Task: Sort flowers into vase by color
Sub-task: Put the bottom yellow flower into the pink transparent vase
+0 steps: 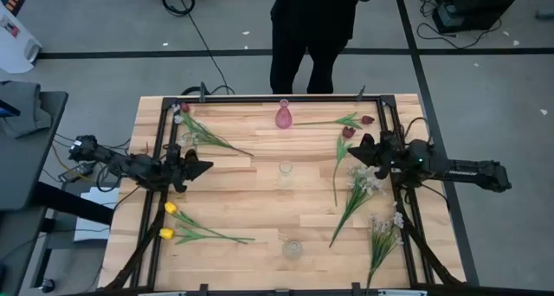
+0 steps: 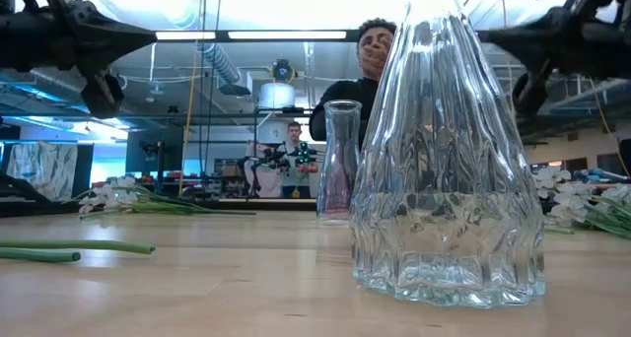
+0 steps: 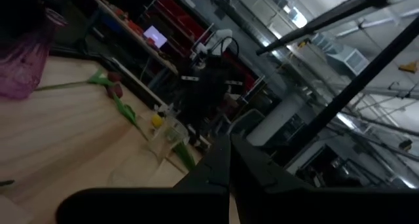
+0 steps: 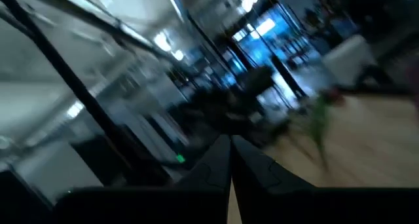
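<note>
- The left gripper (image 1: 206, 167) hangs over the left side of the worktop (image 1: 251, 205), fingers pressed together and holding nothing; its wrist view shows the two dark tips meeting.
- The right gripper (image 1: 355, 151) hangs over the right side, fingers likewise closed and empty, near the white blossom sprays (image 1: 365, 182).
- All flowers lie flat on the worktop, none in a vase: two yellow tulips (image 1: 169, 221) at the front left, a white spray with a dark red bloom (image 1: 180, 114) at the back left, two maroon tulips (image 1: 357, 125) at the back right, and two more white sprays (image 1: 385, 227) at the front right.
- Three vases stand in a line down the middle: a pink vase (image 1: 284, 116) at the back, a clear vase (image 1: 286, 170) in the centre, and a ribbed clear vase (image 1: 293, 247) at the front.
- Risk: the stems are thin and lie flat, so a pinch may slip or scrape the wood.
- Risk: the white sprays and maroon stems on the right lie close together, so lifting one could drag another along.
- Risk: the vases have narrow necks and look light; a long stem fed in at an angle could tip one.
- A person (image 1: 312, 36) stands just beyond the back edge.
</note>
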Action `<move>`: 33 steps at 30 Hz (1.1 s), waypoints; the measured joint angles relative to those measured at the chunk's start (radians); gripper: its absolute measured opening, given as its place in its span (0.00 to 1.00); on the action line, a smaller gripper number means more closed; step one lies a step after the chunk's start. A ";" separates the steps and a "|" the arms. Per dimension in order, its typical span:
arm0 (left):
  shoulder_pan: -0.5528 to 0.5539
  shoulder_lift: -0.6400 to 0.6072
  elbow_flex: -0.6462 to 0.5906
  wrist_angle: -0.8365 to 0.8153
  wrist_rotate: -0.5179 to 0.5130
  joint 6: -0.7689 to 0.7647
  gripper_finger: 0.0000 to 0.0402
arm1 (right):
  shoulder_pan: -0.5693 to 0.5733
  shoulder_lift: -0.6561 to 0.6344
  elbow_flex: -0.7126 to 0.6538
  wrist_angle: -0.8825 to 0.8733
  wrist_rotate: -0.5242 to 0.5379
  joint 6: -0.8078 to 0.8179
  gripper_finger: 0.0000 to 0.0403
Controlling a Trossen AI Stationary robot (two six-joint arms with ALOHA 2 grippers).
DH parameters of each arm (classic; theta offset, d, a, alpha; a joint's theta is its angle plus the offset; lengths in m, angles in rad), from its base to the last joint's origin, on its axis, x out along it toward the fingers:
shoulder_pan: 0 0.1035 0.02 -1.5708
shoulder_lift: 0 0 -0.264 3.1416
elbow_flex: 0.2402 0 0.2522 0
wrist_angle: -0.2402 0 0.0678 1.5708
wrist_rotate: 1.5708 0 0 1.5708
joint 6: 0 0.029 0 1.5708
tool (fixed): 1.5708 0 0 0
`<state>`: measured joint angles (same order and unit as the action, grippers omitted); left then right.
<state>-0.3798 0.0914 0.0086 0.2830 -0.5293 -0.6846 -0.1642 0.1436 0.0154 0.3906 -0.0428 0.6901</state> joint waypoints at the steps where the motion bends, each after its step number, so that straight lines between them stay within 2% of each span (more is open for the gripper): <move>1: 0.000 0.000 0.000 0.001 0.000 0.000 0.03 | 0.000 0.000 0.000 0.023 0.010 -0.013 0.06; 4: 0.000 0.000 0.000 0.003 0.000 -0.001 0.03 | 0.000 0.000 0.000 0.040 0.064 -0.038 0.06; 7: 0.000 0.000 0.000 0.033 -0.013 -0.042 0.03 | 0.000 0.000 0.000 0.054 0.069 0.119 0.06; 9: 0.000 0.000 0.000 0.076 -0.048 -0.112 0.03 | 0.001 0.000 0.000 0.066 0.071 0.152 0.06; 12: 0.000 0.000 0.000 0.143 -0.115 -0.201 0.03 | 0.001 0.000 0.000 0.120 0.071 0.150 0.06; 15: 0.000 0.000 0.000 0.201 -0.210 -0.167 0.03 | 0.001 0.000 0.000 0.203 0.099 0.130 0.06; 17: 0.000 0.000 0.003 0.230 -0.237 -0.155 0.03 | 0.001 0.000 0.010 0.252 0.105 0.099 0.06; 19: 0.000 0.003 0.030 0.222 -0.237 -0.153 0.03 | 0.001 0.001 0.052 0.226 0.117 0.092 0.06; 22: 0.000 0.039 0.111 0.214 -0.237 -0.083 0.03 | 0.001 0.028 0.164 0.092 0.129 0.038 0.06; 27: 0.000 0.182 0.328 0.153 -0.238 0.137 0.03 | 0.001 0.162 0.447 -0.280 0.141 -0.094 0.06; 30: 0.000 0.291 0.491 -0.093 -0.247 0.171 0.03 | 0.001 0.279 0.612 -0.480 0.168 -0.158 0.06; 33: 0.000 0.420 0.663 -0.386 -0.278 0.127 0.03 | 0.001 0.404 0.765 -0.643 0.190 -0.199 0.06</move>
<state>-0.3798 0.5111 0.6713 -0.1034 -0.8072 -0.5578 -0.1635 0.5476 0.7801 -0.2523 0.1472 0.4907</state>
